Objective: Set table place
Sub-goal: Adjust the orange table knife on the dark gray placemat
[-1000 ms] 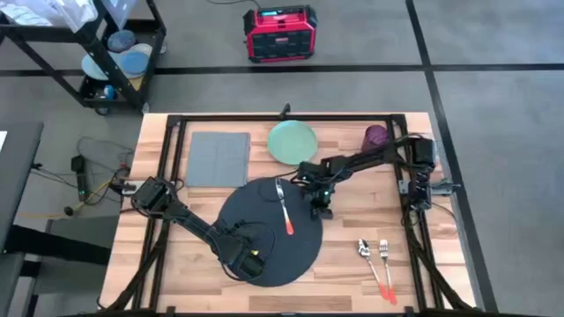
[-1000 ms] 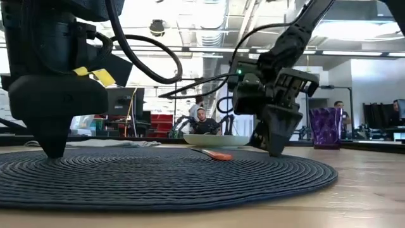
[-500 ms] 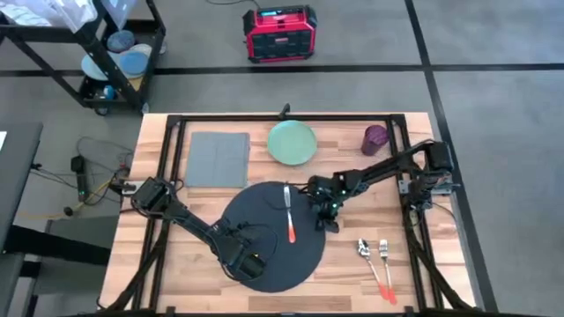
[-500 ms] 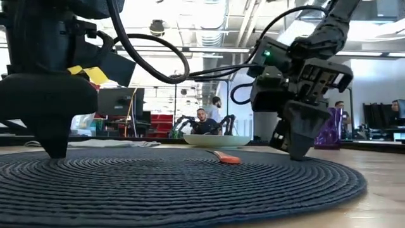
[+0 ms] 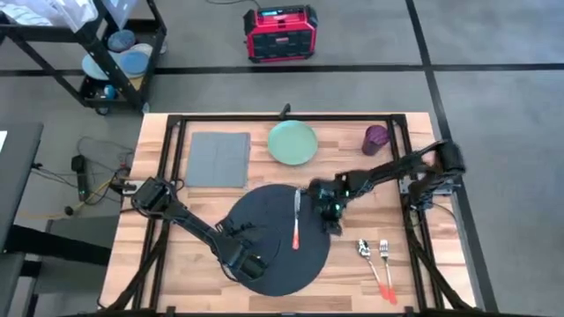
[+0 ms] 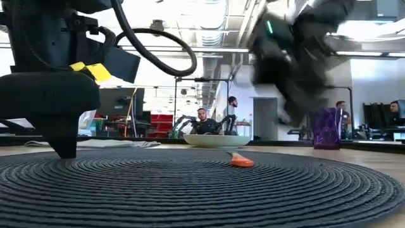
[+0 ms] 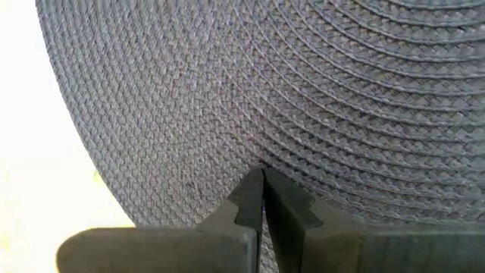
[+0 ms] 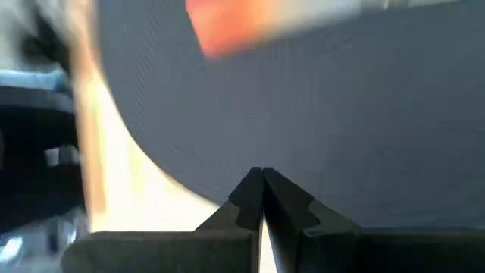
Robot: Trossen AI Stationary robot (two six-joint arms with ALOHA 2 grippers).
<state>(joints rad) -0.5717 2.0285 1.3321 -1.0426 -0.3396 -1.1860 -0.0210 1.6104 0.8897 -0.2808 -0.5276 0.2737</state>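
Observation:
The place, a round dark woven placemat (image 5: 269, 211), lies flat on the light-wood table (image 5: 348, 286). An orange-handled knife (image 5: 297, 222) lies on the placemat's right half. My left gripper (image 5: 249, 264) is shut, its tip down on the placemat near its near-left edge. My right gripper (image 5: 333, 220) is shut and blurred over the placemat's right edge. In the low view my right gripper (image 6: 291, 117) shows raised clear of the placemat (image 6: 190, 183). My left gripper presses the tip of its shut fingers (image 7: 250, 199) down on the placemat's top face (image 7: 261, 155), a little inside its near-left edge. The fingers come from above, pointing down. The placemat lies flat on the table under them.
A pale green plate (image 5: 293, 143) and a grey napkin (image 5: 218, 158) lie at the far side, a purple cup (image 5: 376, 136) at the far right. A spoon and a fork (image 5: 377, 264) with orange handles lie near the right front. People sit in the room beyond.
The placemat has slid toward the table's right edge, carrying the knife with it. My left gripper has gone right with it, still pressed down. My right gripper has also moved right, then risen off the placemat's right edge.

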